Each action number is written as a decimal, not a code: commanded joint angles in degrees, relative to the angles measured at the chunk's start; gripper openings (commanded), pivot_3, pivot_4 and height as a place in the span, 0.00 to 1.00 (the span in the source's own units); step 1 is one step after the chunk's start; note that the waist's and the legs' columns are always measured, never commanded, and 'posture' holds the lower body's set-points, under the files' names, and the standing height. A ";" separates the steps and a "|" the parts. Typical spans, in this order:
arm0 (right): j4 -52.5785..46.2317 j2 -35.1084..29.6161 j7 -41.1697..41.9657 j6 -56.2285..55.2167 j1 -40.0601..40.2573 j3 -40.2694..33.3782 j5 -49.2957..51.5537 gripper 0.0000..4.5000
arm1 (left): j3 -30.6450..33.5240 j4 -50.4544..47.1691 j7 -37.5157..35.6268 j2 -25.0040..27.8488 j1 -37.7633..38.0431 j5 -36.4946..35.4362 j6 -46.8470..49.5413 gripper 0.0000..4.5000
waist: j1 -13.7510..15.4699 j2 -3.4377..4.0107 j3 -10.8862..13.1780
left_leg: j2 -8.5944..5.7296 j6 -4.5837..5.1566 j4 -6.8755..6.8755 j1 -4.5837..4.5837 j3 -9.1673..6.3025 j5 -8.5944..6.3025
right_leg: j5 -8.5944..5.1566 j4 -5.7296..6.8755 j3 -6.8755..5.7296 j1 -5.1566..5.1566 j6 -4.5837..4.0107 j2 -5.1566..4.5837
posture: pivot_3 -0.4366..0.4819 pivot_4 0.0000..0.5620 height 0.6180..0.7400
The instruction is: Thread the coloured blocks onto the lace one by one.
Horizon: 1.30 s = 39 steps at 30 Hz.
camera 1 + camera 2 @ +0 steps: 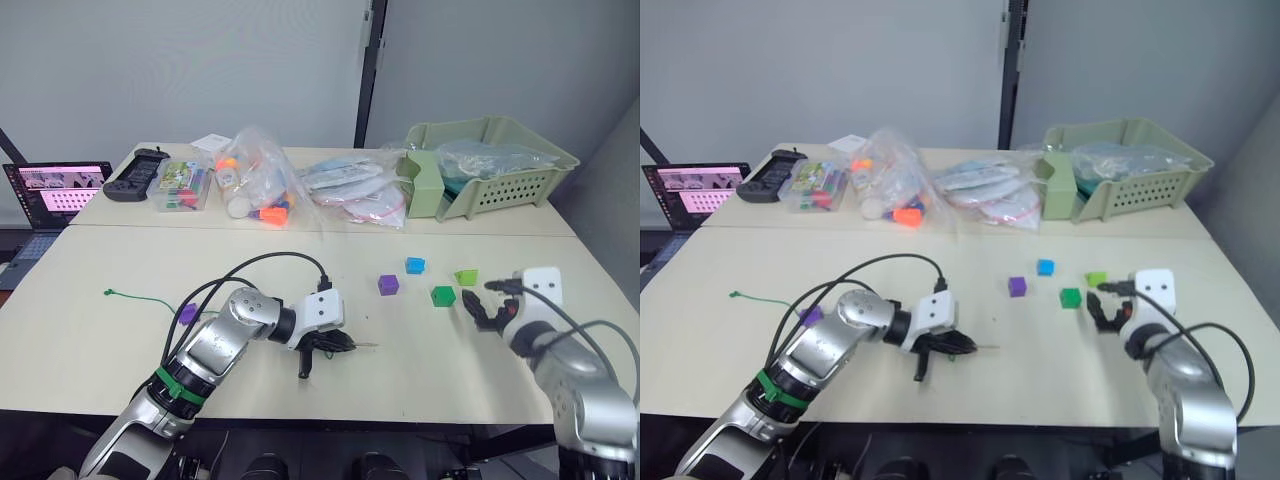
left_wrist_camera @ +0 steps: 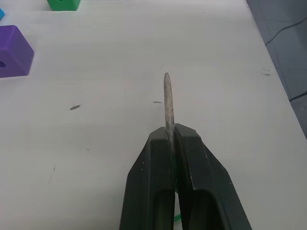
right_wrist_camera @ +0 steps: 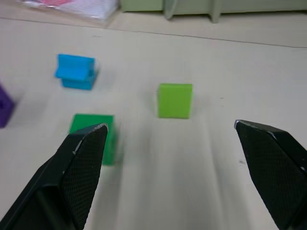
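Note:
My left gripper point(image 1: 335, 343) rests near the table's front middle, shut on the lace's stiff pale tip point(image 2: 167, 100), which pokes out past the fingers. The thin green lace point(image 1: 135, 297) trails off to the far left. A purple block point(image 1: 187, 313) lies beside my left arm along the lace's line; whether it is on the lace I cannot tell. To the right lie another purple block point(image 1: 388, 285), a blue one point(image 1: 415, 265), a dark green one point(image 1: 443, 295) and a lime green one point(image 1: 466, 277). My right gripper point(image 1: 487, 310) is open, just right of the dark green block point(image 3: 91, 136) and near the lime block point(image 3: 175, 100).
At the back of the table stand a pale green basket point(image 1: 490, 165), plastic bags of bits point(image 1: 260, 185), a clear box point(image 1: 182, 186) and a black controller point(image 1: 135, 172). A laptop point(image 1: 55, 195) sits off the far left. The table's front edge is close under both arms.

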 commanded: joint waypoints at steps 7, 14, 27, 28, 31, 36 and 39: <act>18.78 -2.82 -0.17 -6.99 -11.89 3.54 -3.15 0.99 | 0.65 -1.64 0.90 0.01 0.87 -0.45 -0.82 0.00 | 0.05 0.06 0.01 | -0.01 0.00 -0.02 -0.08 0.00 0.00 | 0.01 -0.15 0.00 0.01 -0.01 -0.01 | 0.48 0.27 1.00; 31.53 -4.48 0.62 -11.55 -17.83 5.37 -4.66 0.99 | 0.62 -1.80 1.36 0.00 1.18 -0.41 -0.83 0.00 | 0.01 0.09 0.01 | -0.02 0.00 -0.02 -0.08 0.00 0.00 | 0.01 -0.15 0.01 0.00 -0.01 -0.03 | 0.48 0.27 1.00; 40.95 -4.06 4.03 -16.68 -20.72 5.91 -3.15 0.37 | 0.69 -1.94 2.04 0.05 1.56 -0.35 -0.69 0.00 | -0.11 0.10 0.00 | -0.03 0.00 -0.04 -0.06 -0.01 0.00 | 0.02 -0.15 0.02 0.03 -0.01 -0.04 | 0.48 0.27 1.00; 40.88 -4.04 4.06 -16.65 -20.73 5.69 -2.81 0.28 | 0.66 -1.89 2.10 -0.01 1.48 -0.34 -0.64 0.00 | -0.09 0.10 0.00 | -0.04 0.00 -0.04 -0.06 -0.01 0.00 | 0.02 -0.15 0.02 0.03 -0.01 -0.05 | 0.48 0.27 1.00; 38.52 -3.85 3.73 -15.88 -20.05 3.99 -0.82 0.26 | 0.64 -1.85 2.21 -0.01 1.50 -0.33 -0.57 0.00 | -0.13 0.11 0.00 | -0.03 0.00 -0.04 -0.06 -0.01 0.00 | 0.02 -0.14 0.02 0.03 -0.01 -0.05 | 0.48 0.27 1.00; 26.73 -3.71 1.54 -11.65 -15.99 0.71 2.11 0.26 | 0.64 -1.97 2.14 0.27 1.63 -0.47 -0.56 0.00 | -0.09 0.15 0.01 | -0.02 0.00 -0.04 -0.08 -0.02 0.00 | 0.02 -0.14 0.02 0.02 -0.01 -0.04 | 0.48 0.27 1.00; 4.16 -2.30 -2.40 -1.17 -8.51 -1.94 5.79 0.26 | 0.87 -1.82 1.93 0.68 1.64 -0.49 -0.80 0.00 | 0.22 0.29 -0.02 | -0.03 0.00 -0.05 -0.17 -0.12 0.00 | 0.02 -0.11 -0.01 -0.03 0.00 -0.04 | 0.48 0.27 1.00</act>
